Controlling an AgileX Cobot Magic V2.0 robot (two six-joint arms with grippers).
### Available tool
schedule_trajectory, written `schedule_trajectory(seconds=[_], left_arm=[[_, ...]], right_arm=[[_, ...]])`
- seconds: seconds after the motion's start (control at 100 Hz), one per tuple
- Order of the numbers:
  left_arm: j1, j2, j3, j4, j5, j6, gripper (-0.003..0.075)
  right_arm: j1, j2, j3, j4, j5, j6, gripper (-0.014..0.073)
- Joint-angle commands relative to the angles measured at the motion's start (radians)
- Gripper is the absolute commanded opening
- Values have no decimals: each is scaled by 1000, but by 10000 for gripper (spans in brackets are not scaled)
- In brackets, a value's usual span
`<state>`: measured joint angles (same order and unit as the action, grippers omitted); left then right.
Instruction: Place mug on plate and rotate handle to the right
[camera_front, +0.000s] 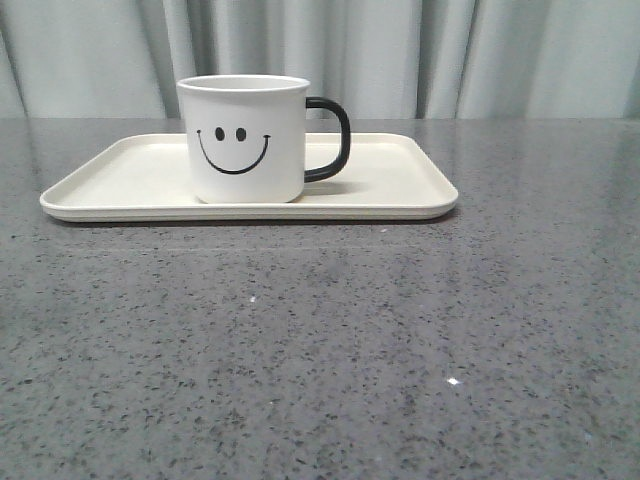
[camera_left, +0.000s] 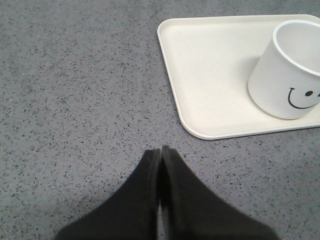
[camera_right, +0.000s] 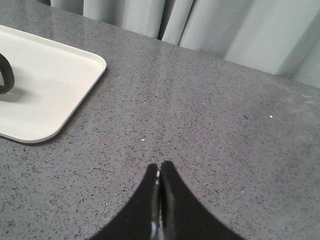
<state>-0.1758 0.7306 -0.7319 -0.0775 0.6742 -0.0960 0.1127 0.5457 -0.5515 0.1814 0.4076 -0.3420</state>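
**benchbot_42:** Surroundings first. Grey speckled stone table (camera_front: 320, 350), pale pleated curtain (camera_front: 450, 55) hanging behind the far edge. Besides the task stuff, nothing else sits on the counter in any view, so nothing stands between either arm and the plate. A couple of tiny bright flecks show on the stone near the front, that's about it.

**tray_watcher:** And the mug itself?

**benchbot_42:** The mug (camera_front: 243, 138) stands upright on the plate (camera_front: 130, 180), roughly mid-plate and a bit left of its centre in the front view. White body, black smiley print facing the camera. The handle (camera_front: 331, 139) is a glossy black loop sticking out to the right side. The plate is a cream rectangle with rounded corners and a low rim, lying flat, long side across the table, far wider than the mug.

**tray_watcher:** Grippers?

**benchbot_42:** Neither shows up in the front view. On the left wrist cam the left gripper (camera_left: 160, 150) has its two black fingers pressed together, tips meeting, nothing between them, hovering over bare table near the plate's corner, apart from it. You can see into the mug from there too, it looks empty. The right gripper (camera_right: 159, 165) is the same deal: fingers closed against each other, holding nothing, over bare stone off the plate's right end, with just a sliver of the handle at the frame edge.
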Motion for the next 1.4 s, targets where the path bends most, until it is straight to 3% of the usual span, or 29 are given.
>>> schedule_trajectory(seconds=[0.0, 0.2, 0.34, 0.67, 0.76, 1.03, 1.39], left_arm=[[3, -4, -25, -14, -73, -9, -20], [3, -4, -25, -14, -76, -9, -20], [3, -15, -15, 77, -105, -9, -20], [3, -213, 291, 128, -614, -9, -20], [3, -277, 394, 149, -691, -9, -20], [21, -462, 596, 149, -705, -9, -20], [137, -657, 707, 154, -702, -9, -20]], right_arm=[[-7, -1, -25, 0, -81, 3, -64], [-7, -1, -25, 0, -81, 3, -64], [-7, -1, -25, 0, -81, 3, -64], [-7, -1, -25, 0, -81, 3, -64], [-7, -1, -25, 0, -81, 3, -64], [-7, -1, -25, 0, -81, 3, -64], [-7, -1, -25, 0, -80, 3, -64]])
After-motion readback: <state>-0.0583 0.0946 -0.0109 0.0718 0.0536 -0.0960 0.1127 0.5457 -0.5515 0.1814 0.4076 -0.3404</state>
